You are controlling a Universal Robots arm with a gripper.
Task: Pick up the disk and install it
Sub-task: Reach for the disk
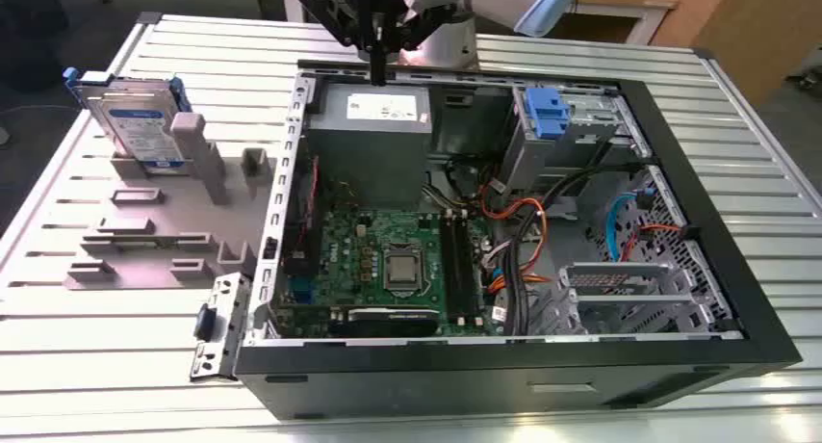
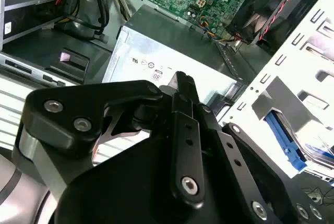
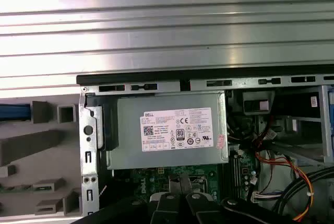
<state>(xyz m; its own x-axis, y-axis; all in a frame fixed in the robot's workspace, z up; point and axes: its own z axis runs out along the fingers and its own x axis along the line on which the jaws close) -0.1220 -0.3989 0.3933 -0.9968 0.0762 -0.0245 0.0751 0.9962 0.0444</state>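
Observation:
The disk [image 1: 139,125] stands on edge in the grey slotted holder [image 1: 141,241] at the exterior view's left, outside the computer case; its white-and-blue label faces forward and blue rails run along its edges. My gripper [image 1: 379,75] hangs over the far wall of the open case [image 1: 514,361], above the silver power supply [image 1: 372,125], well to the right of the disk. Its black fingers [image 2: 183,85] are pressed together with nothing between them. In the first wrist view the fingertips [image 3: 180,190] point over the power supply [image 3: 167,130], and a blue strip [image 3: 13,112] shows beside the holder [image 3: 31,145].
Inside the case lie the green motherboard [image 1: 385,260], orange and black cables [image 1: 514,221], a blue plastic latch [image 1: 546,111] on a bay at the far right, and a metal drive cage [image 1: 617,284] at the near right. Everything stands on a ribbed metal table [image 1: 103,356].

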